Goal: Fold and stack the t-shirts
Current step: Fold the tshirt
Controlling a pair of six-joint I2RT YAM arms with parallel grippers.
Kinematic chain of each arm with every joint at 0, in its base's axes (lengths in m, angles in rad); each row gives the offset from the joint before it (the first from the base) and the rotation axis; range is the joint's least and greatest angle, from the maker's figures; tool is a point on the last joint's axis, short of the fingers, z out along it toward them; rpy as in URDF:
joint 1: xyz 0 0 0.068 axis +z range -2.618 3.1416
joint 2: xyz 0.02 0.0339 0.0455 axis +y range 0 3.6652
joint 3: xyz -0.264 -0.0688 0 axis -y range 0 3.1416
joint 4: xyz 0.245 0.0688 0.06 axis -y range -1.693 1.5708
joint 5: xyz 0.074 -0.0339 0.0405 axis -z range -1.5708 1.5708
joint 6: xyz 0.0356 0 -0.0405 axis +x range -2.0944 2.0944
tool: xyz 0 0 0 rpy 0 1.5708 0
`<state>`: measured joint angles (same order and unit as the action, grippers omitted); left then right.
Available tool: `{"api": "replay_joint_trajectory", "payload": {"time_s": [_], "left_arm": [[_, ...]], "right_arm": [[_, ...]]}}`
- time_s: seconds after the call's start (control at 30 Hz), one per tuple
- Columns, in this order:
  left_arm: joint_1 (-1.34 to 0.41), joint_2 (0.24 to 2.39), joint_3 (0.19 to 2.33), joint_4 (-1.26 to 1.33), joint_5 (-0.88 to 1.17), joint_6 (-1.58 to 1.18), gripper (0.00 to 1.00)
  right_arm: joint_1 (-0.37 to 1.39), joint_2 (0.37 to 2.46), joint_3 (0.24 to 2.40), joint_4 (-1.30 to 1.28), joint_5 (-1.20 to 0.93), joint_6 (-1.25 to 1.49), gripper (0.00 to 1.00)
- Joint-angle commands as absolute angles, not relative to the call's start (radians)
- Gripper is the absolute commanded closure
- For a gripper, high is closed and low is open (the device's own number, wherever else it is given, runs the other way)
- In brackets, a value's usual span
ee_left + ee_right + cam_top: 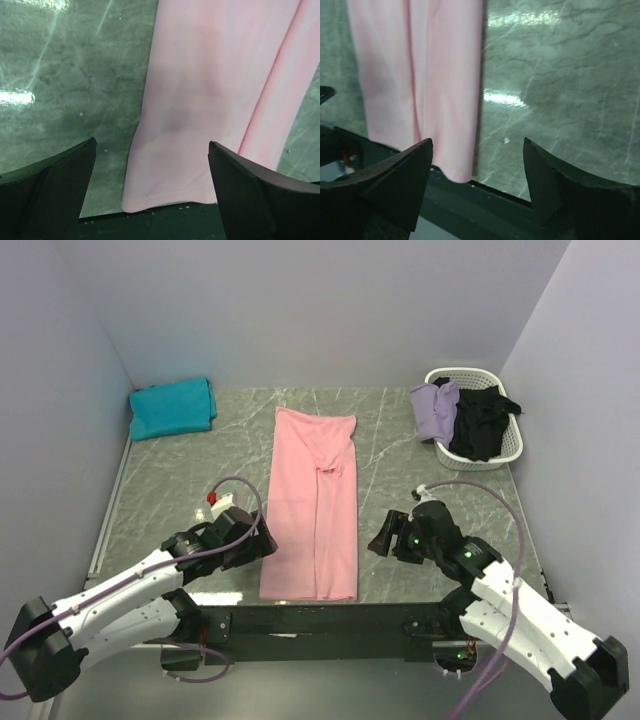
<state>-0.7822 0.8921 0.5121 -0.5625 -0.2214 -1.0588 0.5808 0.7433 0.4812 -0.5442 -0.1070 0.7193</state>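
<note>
A light pink t-shirt (315,502) lies flat in a long narrow strip down the middle of the table, sides folded in. Its near left corner (165,190) and near right corner (455,165) reach the table's front edge. My left gripper (268,540) hovers open at the strip's lower left edge, and in its wrist view (152,147) the hem lies between the jaws. My right gripper (383,536) stands open just right of the strip (477,145), holding nothing. A folded teal t-shirt (172,407) rests at the back left. Lavender (435,408) and black (482,420) t-shirts fill the basket.
A white laundry basket (512,443) stands at the back right corner. Grey walls close in the back and both sides. A dark rail (330,618) runs along the table's front edge between the arm bases.
</note>
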Motion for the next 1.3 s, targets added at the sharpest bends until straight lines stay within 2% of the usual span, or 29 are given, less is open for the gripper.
{"api": "replay_joint_trajectory", "payload": {"time_s": [0.0, 0.1, 0.37, 0.53, 0.97, 1.07, 1.13, 1.27], "left_arm": [[-0.807, 0.830, 0.500, -0.600, -0.212, -1.104, 0.00], [-0.831, 0.824, 0.485, -0.603, -0.187, -1.136, 0.01], [-1.034, 0.890, 0.436, -0.670, -0.241, -1.345, 0.01], [-1.091, 0.870, 0.394, -0.621, -0.222, -1.416, 0.01], [-1.181, 0.945, 0.370, -0.532, -0.216, -1.460, 0.01], [-1.190, 0.950, 0.380, -0.548, -0.225, -1.468, 0.02], [-1.192, 0.940, 0.385, -0.561, -0.241, -1.471, 0.05], [-1.192, 0.916, 0.377, -0.586, -0.245, -1.483, 0.07]], "right_arm": [[0.597, 0.628, 0.451, -0.583, -0.132, 0.813, 0.27], [0.604, 0.608, 0.420, -0.603, -0.176, 0.839, 0.24], [0.687, 0.591, 0.313, -0.555, -0.207, 0.917, 0.23], [0.747, 0.607, 0.267, -0.491, -0.224, 0.975, 0.23], [0.963, 0.900, 0.251, -0.216, -0.143, 1.101, 0.24], [0.989, 0.936, 0.262, -0.195, -0.123, 1.129, 0.26], [0.992, 0.936, 0.250, -0.192, -0.100, 1.156, 0.34], [0.992, 0.923, 0.226, -0.158, -0.104, 1.175, 0.42]]}}
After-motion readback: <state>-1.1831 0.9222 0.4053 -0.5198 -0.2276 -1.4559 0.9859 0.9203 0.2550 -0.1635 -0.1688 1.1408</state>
